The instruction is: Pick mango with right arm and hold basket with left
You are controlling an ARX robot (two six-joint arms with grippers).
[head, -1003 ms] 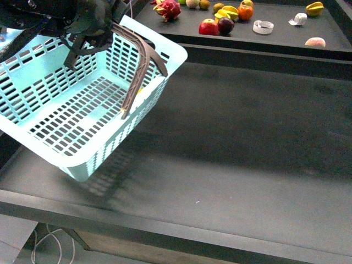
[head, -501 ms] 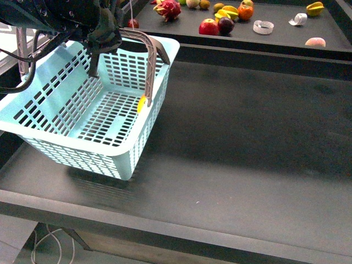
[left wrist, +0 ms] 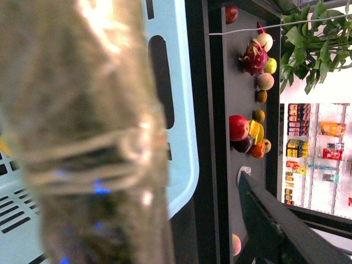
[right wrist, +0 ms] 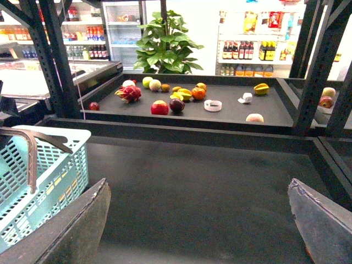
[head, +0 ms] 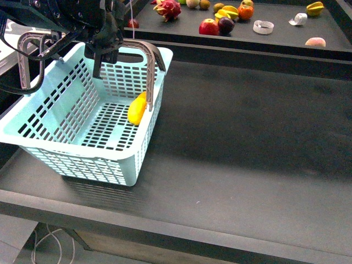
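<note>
The light-blue basket (head: pixel 82 163) stands flat on the dark table at the left, both grey-brown handles raised. The yellow-orange mango (head: pixel 137 108) lies inside it against the right wall. My left gripper (head: pixel 104 58) hangs open over the basket's far rim, beside the right handle (head: pixel 149 66). In the left wrist view that handle (left wrist: pixel 93 137) is a large blur beside the basket rim (left wrist: pixel 181 110), and one black finger (left wrist: pixel 275 225) shows. My right gripper (right wrist: pixel 198 231) is open and empty over bare table; the basket (right wrist: pixel 44 176) is off to one side. It is out of the front view.
A raised shelf (head: pixel 286 38) at the back holds several fruits: a dragon fruit (head: pixel 169 9), red apples (head: pixel 208 26), an orange fruit (head: pixel 245 11), a peach (head: pixel 314 42). The table's front edge (head: pixel 165 220) is near. Dark frame posts (right wrist: pixel 324 66) stand at the right.
The basket was tilted up off the table; it has come down and now rests flat. The mango has come into full view against the right wall. The left gripper shifted right above the rim.
</note>
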